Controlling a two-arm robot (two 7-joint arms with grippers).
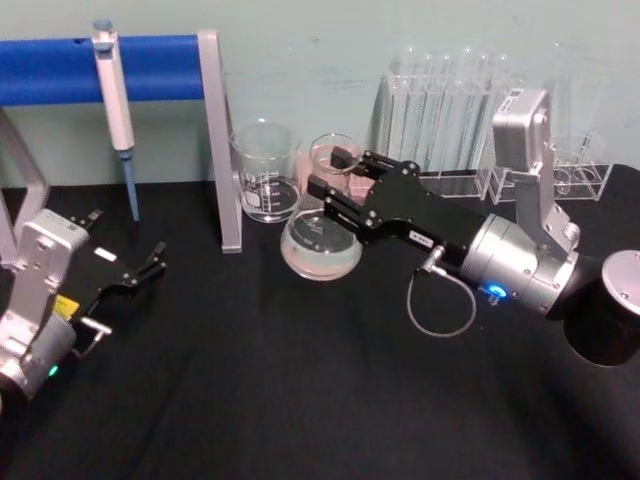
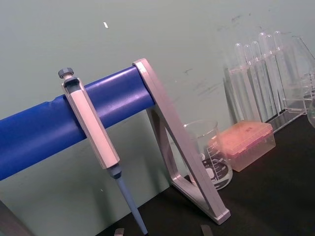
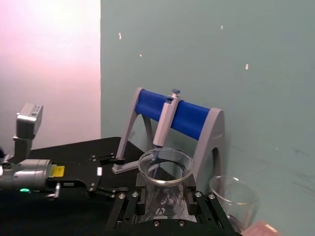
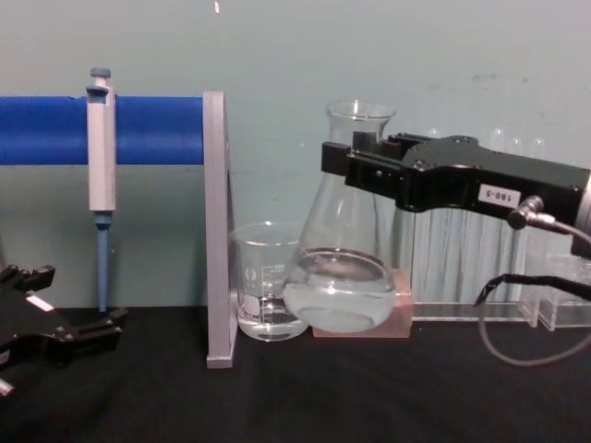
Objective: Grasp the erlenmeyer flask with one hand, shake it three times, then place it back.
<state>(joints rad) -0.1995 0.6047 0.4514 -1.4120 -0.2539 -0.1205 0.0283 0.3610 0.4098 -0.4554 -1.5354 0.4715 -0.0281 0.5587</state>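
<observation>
Claw of the right arm (image 4: 358, 164), pinching the erlenmeyer flask (image 4: 340, 268) at its narrow neck, centre of the chest view; we judge the base well clear of the bench (image 4: 369, 397). We treat the glass as stiff, slick and fragile, bottom-heavy with clear liquid, so the hold belongs below the flared rim. The left claw (image 1: 152, 262) lies spread, lower left of the head view.

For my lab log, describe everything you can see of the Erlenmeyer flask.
The erlenmeyer flask is clear glass, with a wide base tapering to a narrow flared neck and faint white markings. Clear liquid fills its lower part. The right pincer is shut on its neck, holding it slightly tilted and well above the black table, beside the beaker.
</observation>
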